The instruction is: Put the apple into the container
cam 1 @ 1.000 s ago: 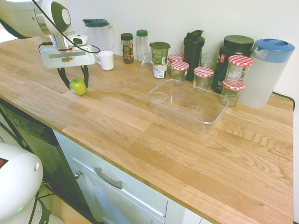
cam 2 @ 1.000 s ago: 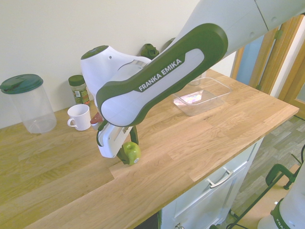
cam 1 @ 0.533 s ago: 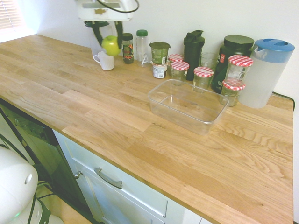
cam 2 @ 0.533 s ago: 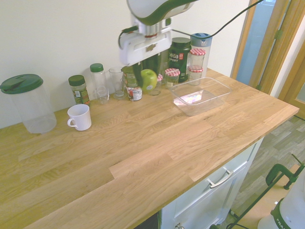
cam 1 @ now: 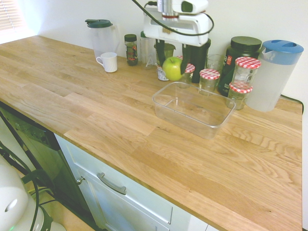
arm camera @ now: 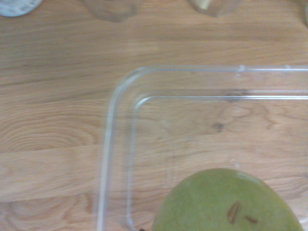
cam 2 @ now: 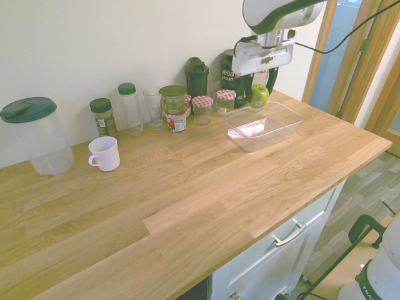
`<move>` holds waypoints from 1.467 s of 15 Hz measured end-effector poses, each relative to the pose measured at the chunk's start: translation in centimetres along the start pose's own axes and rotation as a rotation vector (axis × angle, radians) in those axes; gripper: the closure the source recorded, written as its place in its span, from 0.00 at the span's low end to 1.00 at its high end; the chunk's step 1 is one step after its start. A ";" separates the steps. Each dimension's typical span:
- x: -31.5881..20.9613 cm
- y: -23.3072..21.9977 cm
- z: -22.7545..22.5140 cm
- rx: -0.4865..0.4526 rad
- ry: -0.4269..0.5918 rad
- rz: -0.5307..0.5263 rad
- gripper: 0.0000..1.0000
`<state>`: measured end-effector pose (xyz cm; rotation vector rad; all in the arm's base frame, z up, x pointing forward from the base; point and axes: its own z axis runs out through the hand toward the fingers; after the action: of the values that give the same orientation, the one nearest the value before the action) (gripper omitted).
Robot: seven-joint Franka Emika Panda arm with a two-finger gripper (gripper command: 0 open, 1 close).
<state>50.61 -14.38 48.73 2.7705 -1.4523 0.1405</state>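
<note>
Pick done: gripper [cam 1: 172, 68] jaws clamped on apple [cam 1: 172, 68], aloft over far-left corner of clear tub [cam 1: 164, 105]; lowering & release left.

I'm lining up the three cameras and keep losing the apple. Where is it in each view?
First exterior view: apple upper middle, in the gripper, above the container's far left corner.
Second exterior view: apple upper right, over the container's far end.
Wrist view: apple at the bottom edge, over the container.
Shared landmark: the container.
</note>
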 end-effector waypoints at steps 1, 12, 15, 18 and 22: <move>0.6 1.0 1.2 0.005 -0.009 0.008 1.00; 1.6 1.4 10.0 0.026 0.021 0.024 1.00; 1.7 1.1 11.3 0.020 0.014 0.026 1.00; 1.7 1.1 11.6 0.016 0.011 0.027 0.00; 1.5 0.9 11.6 0.016 0.009 0.041 0.00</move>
<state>51.56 -16.71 37.28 2.7500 -1.5124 0.1652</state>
